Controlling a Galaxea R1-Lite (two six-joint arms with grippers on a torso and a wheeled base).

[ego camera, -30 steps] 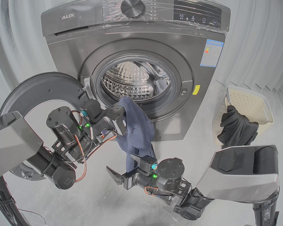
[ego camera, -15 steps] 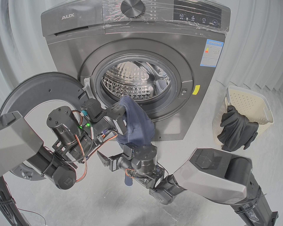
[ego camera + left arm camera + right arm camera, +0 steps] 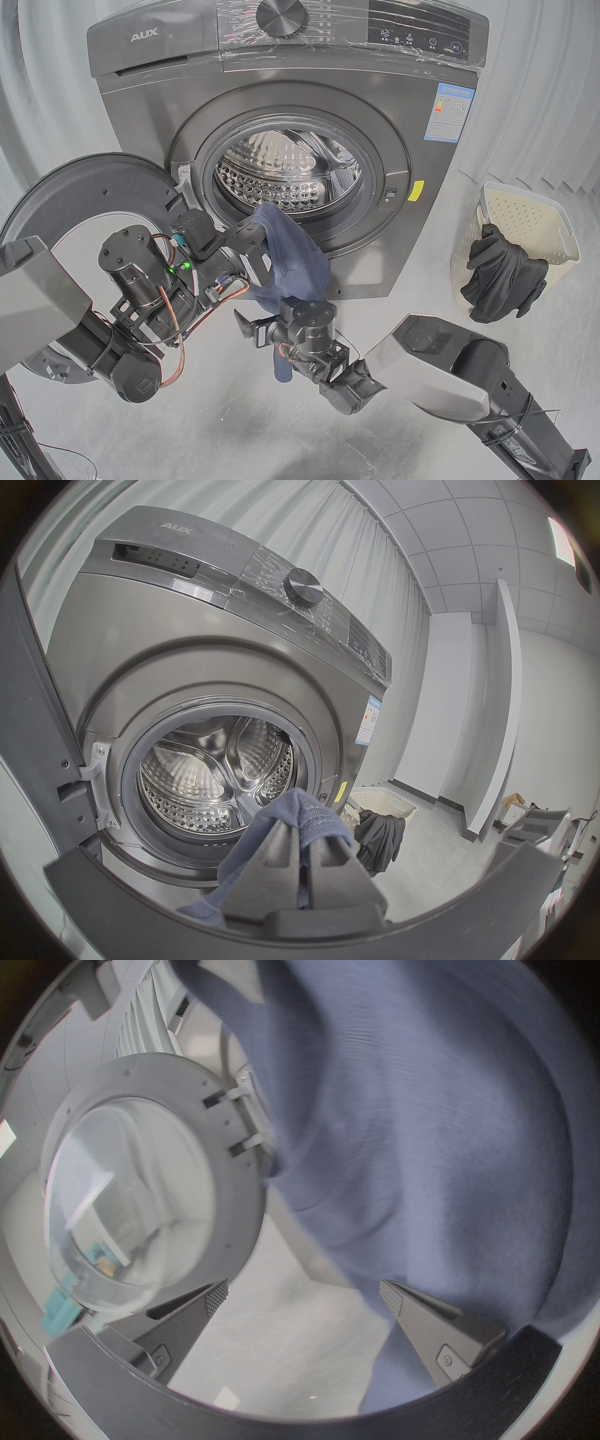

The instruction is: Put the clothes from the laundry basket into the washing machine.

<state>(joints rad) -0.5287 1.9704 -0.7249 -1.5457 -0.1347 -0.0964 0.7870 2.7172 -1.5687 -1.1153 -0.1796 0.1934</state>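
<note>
- A front-loading washing machine [image 3: 281, 94] stands with its round door [image 3: 81, 187] swung fully open toward the robot's left. The part of the drum [image 3: 287, 169] that can be seen is bare metal.
- The left gripper [image 3: 304, 855] is clenched on a blue garment [image 3: 294, 262] and holds the top of it at the lower rim of the drum opening.
- Most of the blue garment hangs outside the machine, down its front toward the floor, so it does not count as loaded yet.
- The right gripper [image 3: 250, 328] sits low, just under the hanging cloth. Its jaws are spread wide and grasp nothing, and the fabric falls against one finger [image 3: 400, 1300].
- The laundry basket [image 3: 531, 212] sits on the floor to the right of the machine, well apart from both arms.
- A black garment [image 3: 503, 278] is draped over the basket's front rim, untouched.
- Judged from this, the task is in its early part. The first garment has to be gathered up and pushed through the opening, probably with the right gripper lifting the loose lower end.
- After that, the black garment has to be fetched from the basket and loaded as well.
</note>
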